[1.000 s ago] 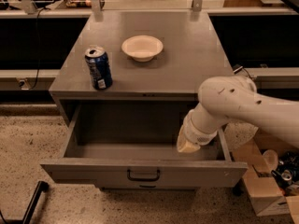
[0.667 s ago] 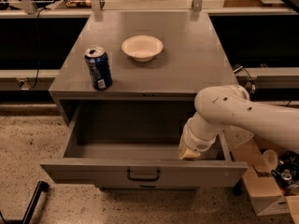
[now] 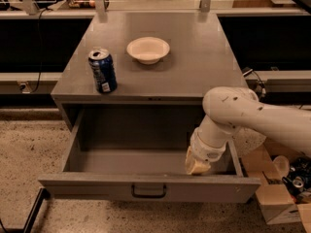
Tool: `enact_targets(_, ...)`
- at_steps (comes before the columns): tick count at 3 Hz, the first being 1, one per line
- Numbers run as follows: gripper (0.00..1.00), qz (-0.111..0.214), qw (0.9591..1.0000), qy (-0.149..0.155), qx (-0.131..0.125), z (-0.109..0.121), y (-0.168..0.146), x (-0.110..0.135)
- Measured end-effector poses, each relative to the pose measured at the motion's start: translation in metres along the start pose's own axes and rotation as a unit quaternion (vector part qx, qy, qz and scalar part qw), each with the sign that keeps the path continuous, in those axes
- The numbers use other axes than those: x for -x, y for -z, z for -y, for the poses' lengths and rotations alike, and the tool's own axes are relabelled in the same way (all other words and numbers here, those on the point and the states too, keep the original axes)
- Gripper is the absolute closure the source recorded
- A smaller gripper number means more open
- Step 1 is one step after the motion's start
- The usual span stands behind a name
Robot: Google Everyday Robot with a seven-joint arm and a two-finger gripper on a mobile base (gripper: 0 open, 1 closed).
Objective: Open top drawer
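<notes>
Now top drawer [image 3: 87, 189] out; jaws inside, right front corner, grip: cannot tell; blue can [image 3: 102, 71] label unreadable.

You will find no text, brand, number or sign here that can be read. The blue can [image 3: 102, 71], standing near the front left corner of the bench top [image 3: 194, 57], carries pale markings on its side, but you cannot make them out as letters. The clutter in the cardboard box [image 3: 272, 205] on the floor by the bench's front right corner is too blurred to read. The gripper [image 3: 197, 165] sits inside the open top drawer [image 3: 97, 191], close to its front right corner, with a plain pale casing.
</notes>
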State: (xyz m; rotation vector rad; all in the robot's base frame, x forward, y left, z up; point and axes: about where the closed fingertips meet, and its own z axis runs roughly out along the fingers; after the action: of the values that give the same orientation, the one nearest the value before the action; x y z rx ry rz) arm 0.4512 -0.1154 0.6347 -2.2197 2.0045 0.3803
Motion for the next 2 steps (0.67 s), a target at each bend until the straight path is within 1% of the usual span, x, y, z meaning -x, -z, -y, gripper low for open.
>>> enact_targets(1, 1.0, 0.021, 0.9981, 0.028, 0.052, -0.036, 0.006, 0.015)
enact_targets(2, 1.0, 0.055, 0.9956, 0.043, 0.063, -0.056, 0.02, 0.028)
